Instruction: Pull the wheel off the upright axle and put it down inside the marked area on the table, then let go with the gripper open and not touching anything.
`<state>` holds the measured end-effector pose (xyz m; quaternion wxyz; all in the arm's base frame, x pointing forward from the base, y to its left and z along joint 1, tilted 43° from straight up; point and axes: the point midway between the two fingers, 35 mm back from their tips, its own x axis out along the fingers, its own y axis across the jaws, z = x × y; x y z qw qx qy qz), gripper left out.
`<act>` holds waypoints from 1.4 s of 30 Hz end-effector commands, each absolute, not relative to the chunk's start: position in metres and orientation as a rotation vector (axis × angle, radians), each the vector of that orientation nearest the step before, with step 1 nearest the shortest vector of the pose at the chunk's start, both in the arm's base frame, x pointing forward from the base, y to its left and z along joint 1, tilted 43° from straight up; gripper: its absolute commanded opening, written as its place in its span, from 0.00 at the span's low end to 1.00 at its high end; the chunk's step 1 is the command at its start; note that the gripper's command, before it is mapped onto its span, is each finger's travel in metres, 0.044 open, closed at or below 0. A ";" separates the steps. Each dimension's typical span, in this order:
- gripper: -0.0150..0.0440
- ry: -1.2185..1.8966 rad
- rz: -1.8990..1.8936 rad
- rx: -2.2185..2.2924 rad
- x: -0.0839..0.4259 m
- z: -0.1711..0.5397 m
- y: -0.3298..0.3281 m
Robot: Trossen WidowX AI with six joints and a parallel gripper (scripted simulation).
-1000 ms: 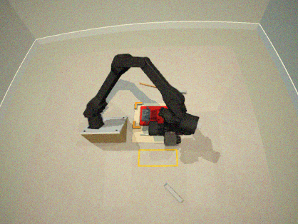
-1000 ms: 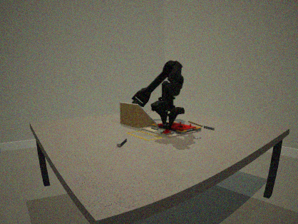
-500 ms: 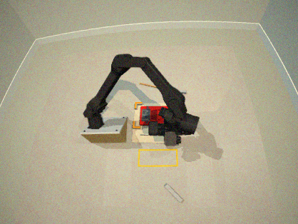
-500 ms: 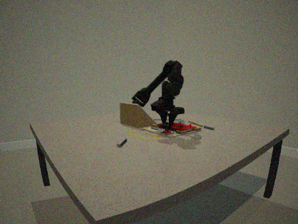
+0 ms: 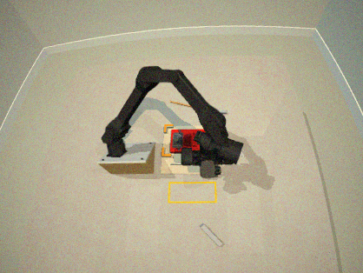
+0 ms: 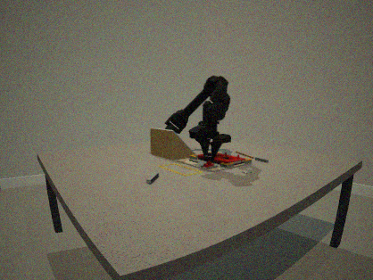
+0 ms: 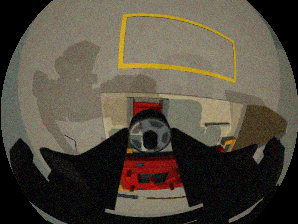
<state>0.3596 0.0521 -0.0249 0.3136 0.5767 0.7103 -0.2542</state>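
The wheel (image 7: 163,131), with a black rim and grey spokes around a dark hub, shows in the middle of the wrist view. My gripper (image 7: 149,132) (image 6: 211,160) is shut on it, one finger at each side of the rim. The upright axle cannot be made out under the wheel, so I cannot tell whether the wheel is still on it. In the top view the arm hides the wheel. The marked area (image 5: 192,203) (image 7: 122,45) is a yellow rectangular outline on the table, just beyond the board's edge in the wrist view, with nothing inside it.
A pale board (image 5: 168,168) (image 7: 115,111) lies under the gripper, with a red part (image 5: 188,140) (image 7: 172,165) on it and orange corner brackets. The arm's tan base block (image 5: 130,168) (image 6: 167,144) (image 7: 260,125) stands beside the board. A grey bar (image 5: 212,235) (image 6: 153,178) lies beyond the marked area.
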 end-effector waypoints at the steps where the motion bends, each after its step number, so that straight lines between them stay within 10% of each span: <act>1: 0.25 1.860 -0.673 1.532 0.361 -0.019 0.045; 42: 0.25 1.859 -0.675 1.535 0.363 -0.009 0.035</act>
